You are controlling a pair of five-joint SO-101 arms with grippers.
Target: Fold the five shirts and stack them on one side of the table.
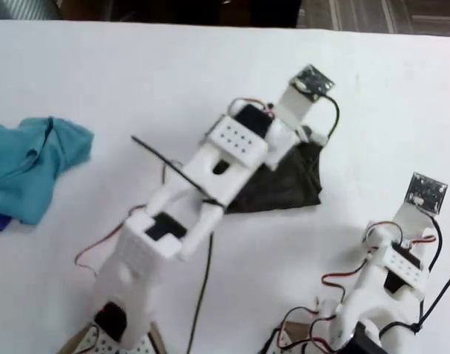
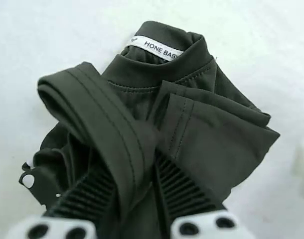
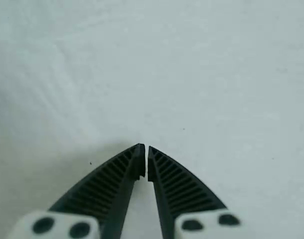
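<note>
Left pincer (image 2: pixel 139 167) clamps the dark green shirt (image 2: pixel 207 134), right pincer (image 3: pixel 146 150) pressed together over the table (image 3: pixel 192 59)

A dark olive knit shirt (image 2: pixel 212 134) lies bunched on the white table (image 1: pixel 136 74), collar label up, one hemmed fold raised; a crumpled teal shirt (image 1: pixel 29 162) lies at its left edge.

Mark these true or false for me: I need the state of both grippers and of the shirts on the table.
1. The left gripper is shut on a fold of the dark shirt. True.
2. The right gripper holds a shirt. False: its fingers are shut on nothing, over the bare table.
3. The teal shirt lies neatly folded. False: it lies crumpled near the table's edge.
4. The dark shirt and the teal shirt lie apart. True.
</note>
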